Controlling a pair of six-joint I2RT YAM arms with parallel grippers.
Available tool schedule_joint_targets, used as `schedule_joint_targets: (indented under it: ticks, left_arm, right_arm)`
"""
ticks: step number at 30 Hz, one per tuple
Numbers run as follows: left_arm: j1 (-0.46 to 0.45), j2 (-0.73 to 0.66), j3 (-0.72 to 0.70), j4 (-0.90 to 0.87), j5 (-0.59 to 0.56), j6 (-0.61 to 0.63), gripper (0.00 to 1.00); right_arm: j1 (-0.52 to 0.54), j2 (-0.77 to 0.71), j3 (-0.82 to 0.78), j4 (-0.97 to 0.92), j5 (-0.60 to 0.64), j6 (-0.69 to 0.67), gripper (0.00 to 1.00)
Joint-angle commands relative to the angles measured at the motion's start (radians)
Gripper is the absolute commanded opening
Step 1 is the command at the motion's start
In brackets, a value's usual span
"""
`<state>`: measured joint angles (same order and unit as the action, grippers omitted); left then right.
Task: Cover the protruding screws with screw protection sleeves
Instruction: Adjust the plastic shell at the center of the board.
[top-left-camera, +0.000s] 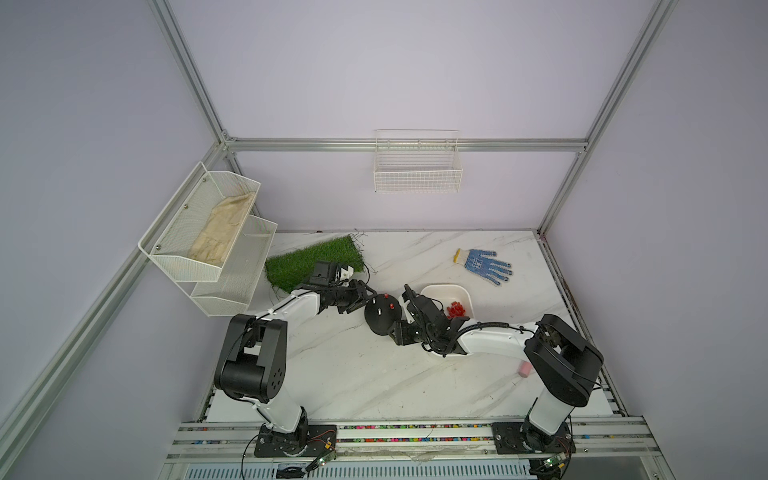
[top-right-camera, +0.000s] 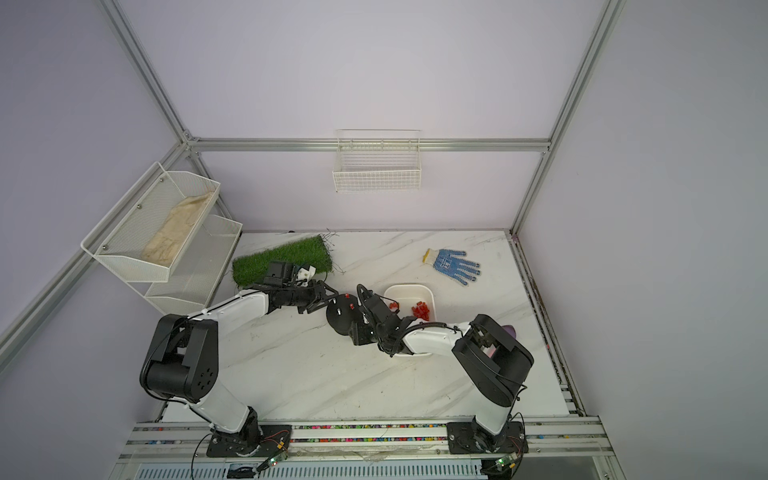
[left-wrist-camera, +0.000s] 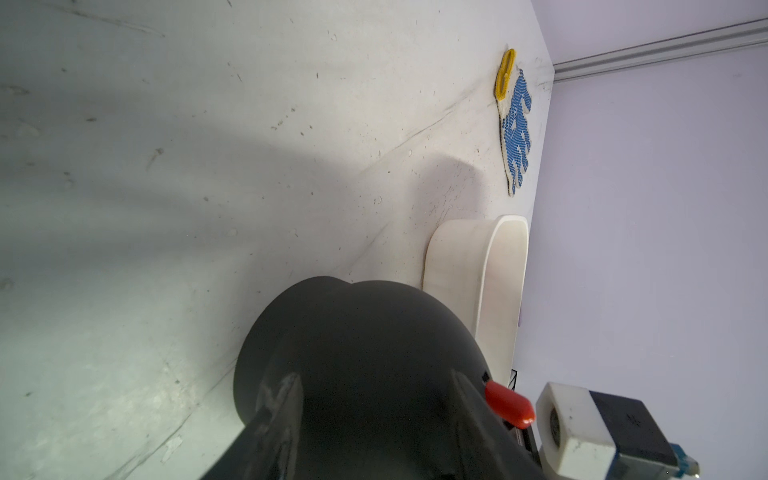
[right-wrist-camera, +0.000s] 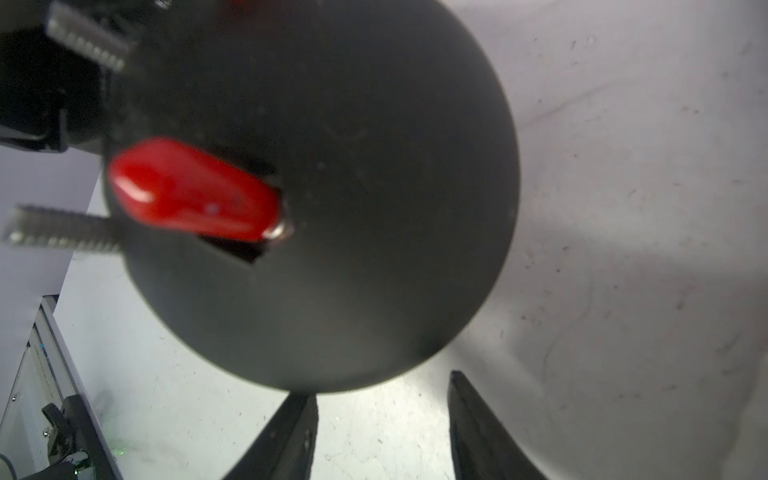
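Observation:
The black dome base (top-left-camera: 382, 322) sits mid-table. Two protruding screws carry red screw protection sleeves (top-left-camera: 386, 296) (right-wrist-camera: 187, 191), and one sleeve also shows in the left wrist view (left-wrist-camera: 509, 403). Two bare threaded screws (right-wrist-camera: 62, 232) (top-left-camera: 379, 310) still stick out. My left gripper (top-left-camera: 362, 298) (left-wrist-camera: 376, 399) stands part open at the base's back-left edge. My right gripper (top-left-camera: 395, 331) (right-wrist-camera: 380, 409) stands open at the base's front-right rim, with only table between its fingers. Several loose sleeves (top-left-camera: 456, 309) lie in the white tray (top-left-camera: 444, 286).
A blue dotted glove (top-left-camera: 486, 266) lies at the back right. A green grass mat (top-left-camera: 307, 266) lies behind my left arm. A pink cylinder (top-left-camera: 525, 369) rests by the right arm's elbow. White mesh shelves (top-left-camera: 208, 232) hang at the left, a wire basket (top-left-camera: 417, 170) on the back wall.

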<state>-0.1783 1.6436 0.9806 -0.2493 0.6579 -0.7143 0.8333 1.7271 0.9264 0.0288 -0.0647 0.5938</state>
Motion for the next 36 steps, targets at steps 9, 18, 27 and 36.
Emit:
schedule_joint_targets:
  ticks: [9, 18, 27, 36]
  left_arm:
    - [-0.017, -0.14, -0.154, -0.024, 0.055, -0.048, 0.55]
    - [-0.031, -0.212, -0.236, -0.019, 0.05, -0.087, 0.55]
    - [-0.041, -0.327, -0.315, -0.018, 0.033, -0.134, 0.56]
    - [-0.039, -0.384, -0.335, -0.02, 0.008, -0.153, 0.56]
  right_arm:
    - [-0.027, -0.077, -0.01, -0.011, 0.152, 0.056, 0.53]
    - [-0.034, -0.097, -0.012, -0.026, 0.206, 0.061, 0.53]
    - [-0.043, -0.069, 0.021, -0.024, 0.207, 0.047, 0.53]
    - [-0.054, -0.06, 0.053, -0.029, 0.198, 0.024, 0.54]
